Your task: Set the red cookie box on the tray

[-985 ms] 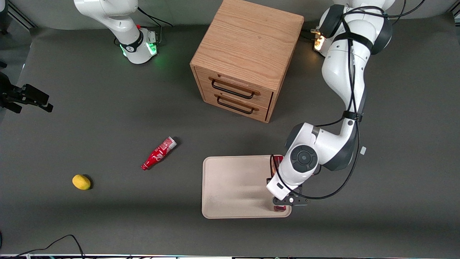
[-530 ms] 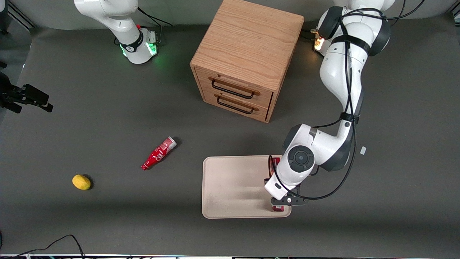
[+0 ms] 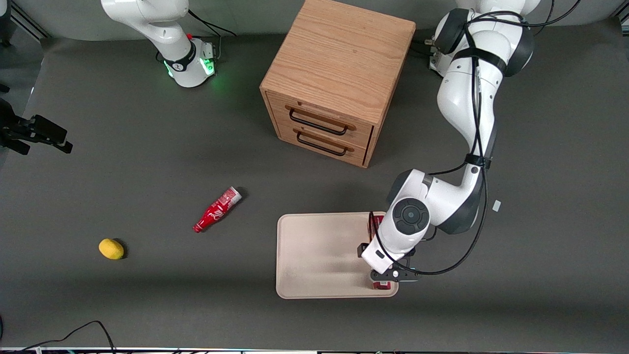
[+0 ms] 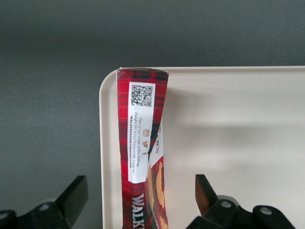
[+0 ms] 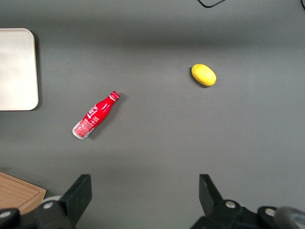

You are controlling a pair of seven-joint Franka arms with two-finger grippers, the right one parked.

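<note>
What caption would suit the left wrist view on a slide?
Open gripper above the red cookie box, which lies along the tray edge.

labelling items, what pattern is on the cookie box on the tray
Red and dark plaid, with a white QR label, on the red cookie box; clearest in the left wrist view.

The cookie box [image 4: 141, 152] is dark-red plaid with a white label strip and golden cookie pictures. It lies on a cream-beige tray [image 4: 238, 143]. The black claw [image 4: 138, 200] stands spread above it, over the dark grey tabletop [image 3: 147, 147].
</note>
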